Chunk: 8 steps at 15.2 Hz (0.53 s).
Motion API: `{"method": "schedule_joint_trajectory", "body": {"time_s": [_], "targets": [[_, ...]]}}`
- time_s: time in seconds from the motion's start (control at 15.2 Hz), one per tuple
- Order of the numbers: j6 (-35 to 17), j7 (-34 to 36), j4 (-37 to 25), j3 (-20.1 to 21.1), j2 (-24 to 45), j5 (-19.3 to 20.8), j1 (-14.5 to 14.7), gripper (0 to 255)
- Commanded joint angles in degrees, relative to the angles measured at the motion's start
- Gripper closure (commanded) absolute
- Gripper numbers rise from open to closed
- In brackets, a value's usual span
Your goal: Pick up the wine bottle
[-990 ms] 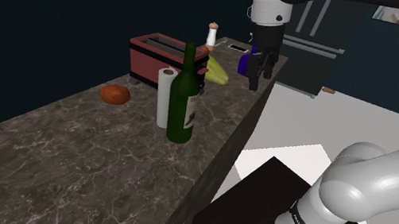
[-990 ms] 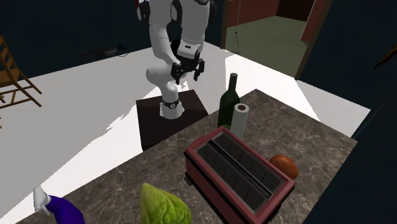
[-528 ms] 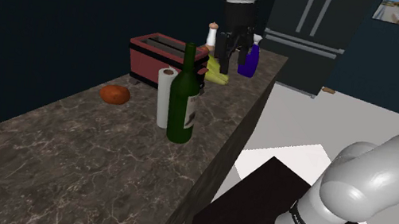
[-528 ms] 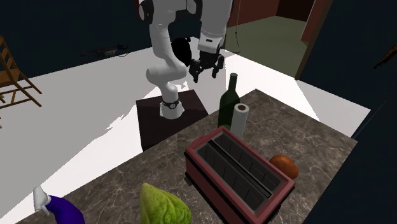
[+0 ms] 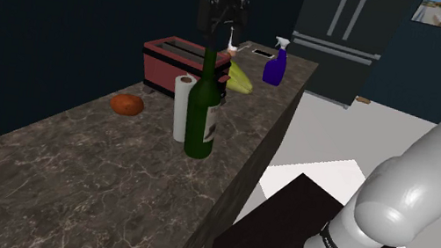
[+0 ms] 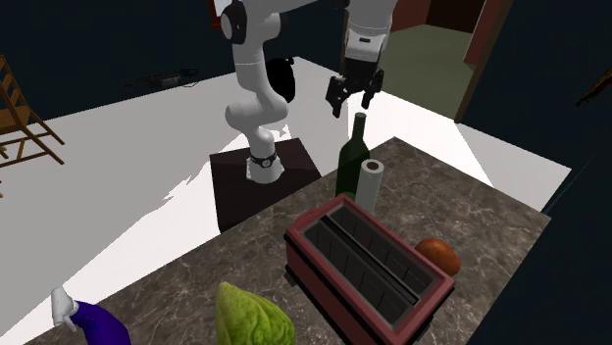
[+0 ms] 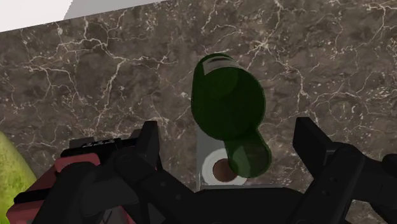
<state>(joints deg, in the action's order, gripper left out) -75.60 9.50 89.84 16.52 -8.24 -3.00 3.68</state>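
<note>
A dark green wine bottle stands upright on the dark marble counter, close to the counter's long edge on the shoulder view's right. The bottle also stands out in the second exterior view. My black gripper hangs open just above the bottle's top, touching nothing. In the second exterior view the gripper is slightly above the neck. Looking down in the wrist view, the bottle lies between my spread fingertips, its mouth nearest the camera.
A white paper towel roll stands touching-close beside the bottle. Behind it are a red toaster, a yellow-green leafy vegetable and a purple spray bottle. An orange round item lies farther left. A dark fridge stands beyond.
The gripper has swung from the counter's far end near the spray bottle toward the shoulder view's left and risen, ending over the wine bottle. It has stayed open. Nothing on the counter moved.
</note>
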Motion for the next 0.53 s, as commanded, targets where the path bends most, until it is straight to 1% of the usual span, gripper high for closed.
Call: {"method": "schedule_joint_trajectory", "body": {"time_s": [0.0,0.07,0.46], "targets": [[1.3,2.0,-6.2,1.1,4.4,0.3,0.6,0],[1.7,2.5,-7.7,1.4,5.4,0.5,0.8,0],[-3.6,1.8,-0.2,1.1,3.1,-0.1,0.6,0]]}}
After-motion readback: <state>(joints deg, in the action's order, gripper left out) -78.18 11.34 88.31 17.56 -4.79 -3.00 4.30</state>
